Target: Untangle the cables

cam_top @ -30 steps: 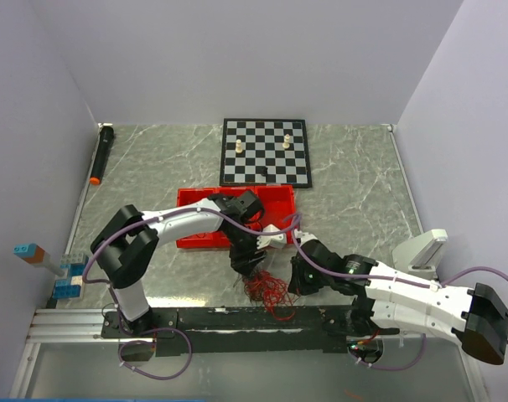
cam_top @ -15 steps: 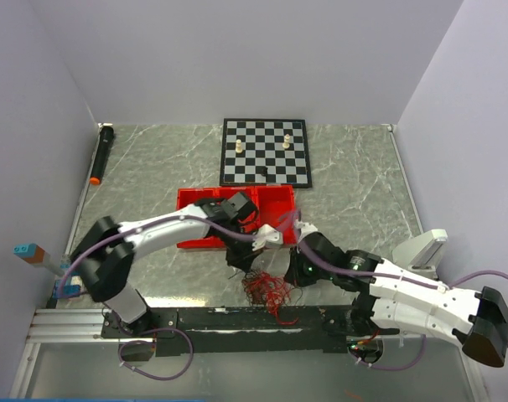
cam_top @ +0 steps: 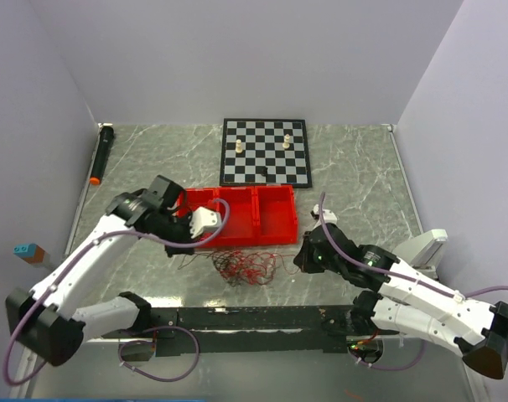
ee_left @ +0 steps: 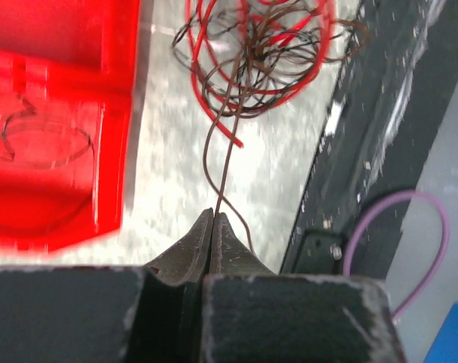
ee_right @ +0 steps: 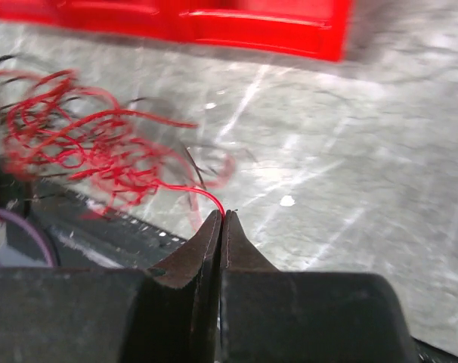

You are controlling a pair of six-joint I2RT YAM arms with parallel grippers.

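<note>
The cables (cam_top: 246, 266) lie as a loose tangle of thin red and dark brown wires on the marble table, just in front of the red tray (cam_top: 237, 216). My left gripper (cam_top: 184, 245) is to their left, shut on one brown wire that runs taut from its tips (ee_left: 215, 215) to the tangle (ee_left: 259, 53). On the right side of the bundle, my right gripper (cam_top: 301, 256) is shut on the end of a red wire at its tips (ee_right: 223, 215), which leads into the bundle (ee_right: 70, 151).
The red tray (ee_left: 55, 136) is close behind the wires. A chessboard (cam_top: 264, 151) with a few pieces sits at the back, and a black marker (cam_top: 101, 155) lies far left. The black rail (cam_top: 254, 318) runs along the near edge, just below the tangle.
The left gripper closed on a brown wire and pulled away to the left. The right gripper rose with its red wire. The bundle has spread out wider and flatter.
</note>
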